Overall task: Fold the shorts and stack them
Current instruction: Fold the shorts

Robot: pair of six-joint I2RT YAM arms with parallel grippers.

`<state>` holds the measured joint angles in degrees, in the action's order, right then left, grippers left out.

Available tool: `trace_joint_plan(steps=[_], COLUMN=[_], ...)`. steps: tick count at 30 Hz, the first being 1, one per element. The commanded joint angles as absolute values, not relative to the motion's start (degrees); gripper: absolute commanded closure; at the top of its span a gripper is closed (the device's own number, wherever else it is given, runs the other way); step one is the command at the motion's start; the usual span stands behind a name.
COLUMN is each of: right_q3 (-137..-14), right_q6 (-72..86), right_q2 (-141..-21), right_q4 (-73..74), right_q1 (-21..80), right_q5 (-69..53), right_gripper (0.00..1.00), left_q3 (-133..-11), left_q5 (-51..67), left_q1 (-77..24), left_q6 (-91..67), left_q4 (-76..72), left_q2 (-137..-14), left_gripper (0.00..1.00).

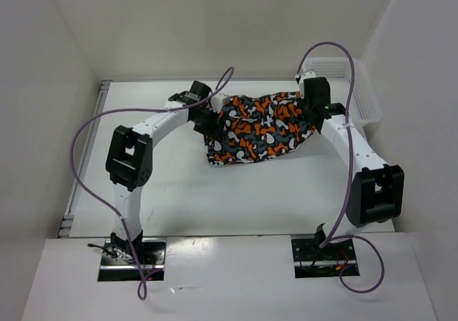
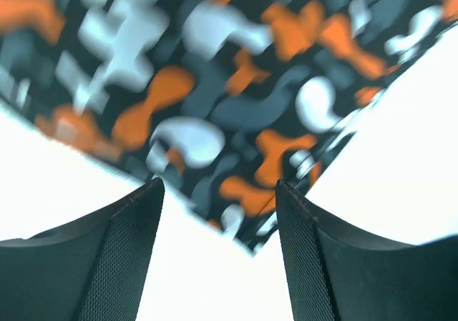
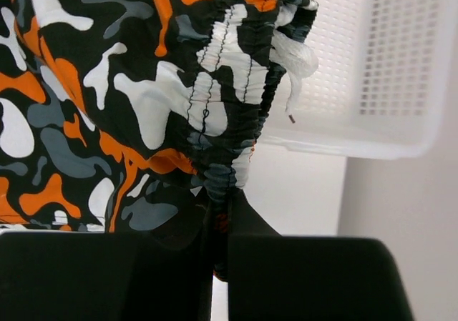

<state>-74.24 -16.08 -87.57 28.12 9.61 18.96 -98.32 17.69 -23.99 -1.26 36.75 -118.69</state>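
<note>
The shorts [image 1: 261,128], printed in orange, white, black and grey-teal blotches, are held up at their right end by my right gripper only, the rest lying on the white table. My right gripper [image 3: 222,217] is shut on the gathered waistband of the shorts [image 3: 143,85] at their right end, and in the top view this right gripper [image 1: 310,114] sits just left of the basket. My left gripper [image 2: 218,192] is open, its fingers [image 2: 132,253] apart. A corner of the shorts [image 2: 215,85] lies just beyond the fingertips with nothing between them. From above, the left gripper [image 1: 209,121] is at the shorts' left edge.
A white plastic mesh basket [image 1: 358,92] stands at the back right against the wall, and it shows close behind the waistband as the basket [image 3: 379,63] in the right wrist view. White walls enclose the table [image 1: 250,192] on the left, back and right.
</note>
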Motion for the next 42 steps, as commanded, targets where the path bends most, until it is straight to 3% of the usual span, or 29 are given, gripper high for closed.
trace_joint_plan(steps=[1,4,12,13,17,20,22,40,42], right_q3=[-76.9,-76.9,-84.1,-85.1,-88.5,-91.3,-92.7,-103.3,-103.4], right_q6=[-20.3,-23.2,-24.3,-24.3,-22.7,-21.1,-19.2,-13.6,-13.0], right_q2=[-87.5,-89.6,-96.9,-98.3,-101.4,-105.0,-108.1,-120.8,-121.4], right_q4=[23.6,21.1,19.1,19.1,19.1,19.6,20.2,21.4,21.4], right_q1=[9.8,13.4,21.6,22.5,29.2,35.2,38.1,50.2,50.7], right_q5=[25.0,27.9,29.2,29.2,29.2,27.9,26.5,20.7,20.7], right_gripper=[1.0,1.0,1.0,1.0,1.0,1.0,1.0,1.0,0.95], left_q3=[-94.8,-95.2,-103.0,-103.0,-103.0,-104.2,-104.8,-103.2,-103.2], left_q5=[19.1,19.1,24.4,24.4,26.4,28.0,28.6,33.2,33.7], left_q1=[-21.6,-20.3,-19.7,-19.7,-19.7,-19.7,-19.7,-13.0,-13.0], left_q6=[0.0,0.0,0.0,0.0,0.0,0.0,0.0,0.0,0.0], left_q4=[34.3,33.0,35.5,35.5,35.5,35.5,35.5,36.0,36.0], left_q2=[-119.0,-121.4,-133.8,-134.6,-135.3,-136.4,-136.4,-135.9,-136.4], left_gripper=[0.29,0.25,0.28,0.41,0.73,0.85,0.98,0.99,0.98])
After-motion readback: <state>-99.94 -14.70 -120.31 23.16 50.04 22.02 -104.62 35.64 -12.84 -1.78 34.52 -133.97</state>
